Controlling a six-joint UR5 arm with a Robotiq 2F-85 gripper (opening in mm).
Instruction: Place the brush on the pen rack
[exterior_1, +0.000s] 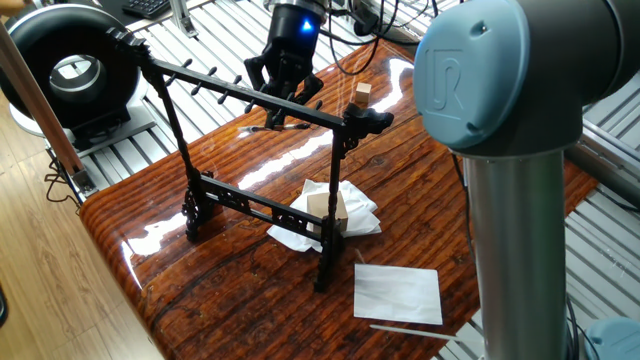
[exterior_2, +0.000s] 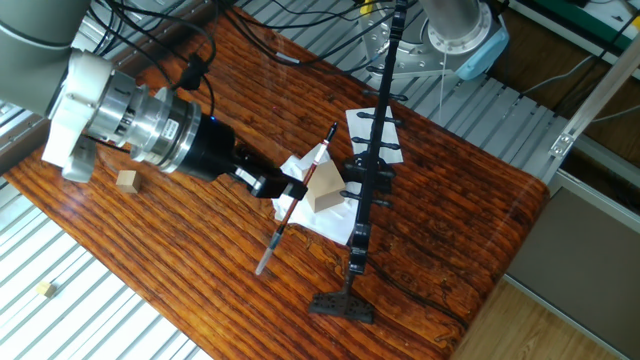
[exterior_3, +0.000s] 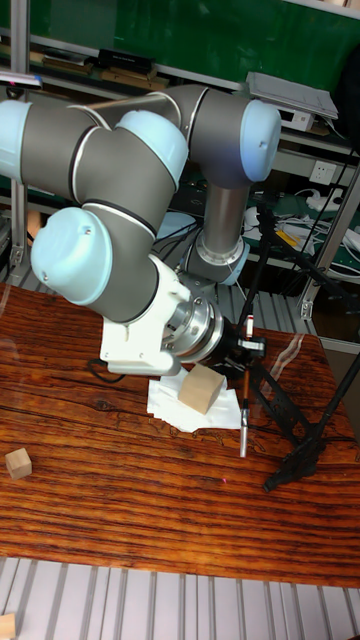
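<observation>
The brush (exterior_2: 300, 195) is a thin dark stick with a pale end, held nearly level (exterior_3: 245, 400). My gripper (exterior_2: 287, 191) is shut on it about a third of the way along (exterior_3: 245, 352). The pen rack (exterior_1: 250, 97) is a black frame with a peg-lined top bar, standing on the wooden table. Seen end-on in the other fixed view, the pen rack (exterior_2: 365, 190) stands just right of the brush. In one fixed view my gripper (exterior_1: 281, 103) hangs right behind the top bar, with most of the brush showing below it.
A crumpled white cloth (exterior_1: 350, 205) with a wooden block (exterior_2: 325, 190) on it lies under the rack. A white paper sheet (exterior_1: 397, 293) and a pale thin stick (exterior_1: 410, 332) lie near the table's edge. A small wooden cube (exterior_2: 126, 180) sits behind the arm.
</observation>
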